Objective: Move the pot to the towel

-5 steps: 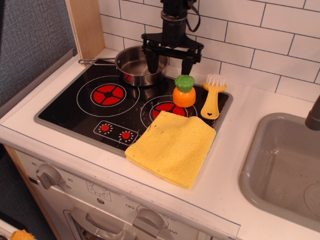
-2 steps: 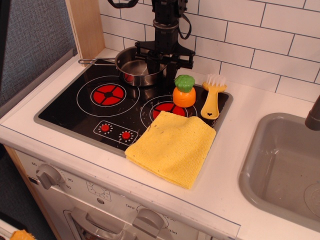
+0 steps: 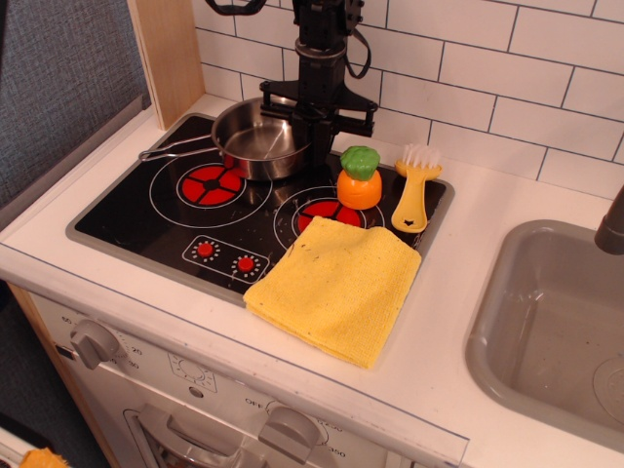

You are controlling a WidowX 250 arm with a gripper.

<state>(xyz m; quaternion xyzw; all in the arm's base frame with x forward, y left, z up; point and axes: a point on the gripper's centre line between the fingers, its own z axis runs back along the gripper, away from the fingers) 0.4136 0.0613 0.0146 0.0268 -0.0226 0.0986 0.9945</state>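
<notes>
The pot (image 3: 255, 139) is a small shiny steel saucepan with a thin wire handle pointing left. It rests on the black stove top, near the back burners. My gripper (image 3: 308, 122) comes down from above and is shut on the pot's right rim. The towel (image 3: 337, 285) is a folded bright yellow cloth lying flat on the stove's front right corner and the counter, well in front of and to the right of the pot.
An orange toy carrot with a green top (image 3: 359, 178) stands just right of the gripper. A yellow brush (image 3: 413, 191) lies beside it. The grey sink basin (image 3: 556, 331) is at the right. A wooden panel (image 3: 168, 54) and tiled wall stand behind.
The gripper closed on the pot's right rim. The pot has moved forward and left and has turned, its handle swung lower to the left.
</notes>
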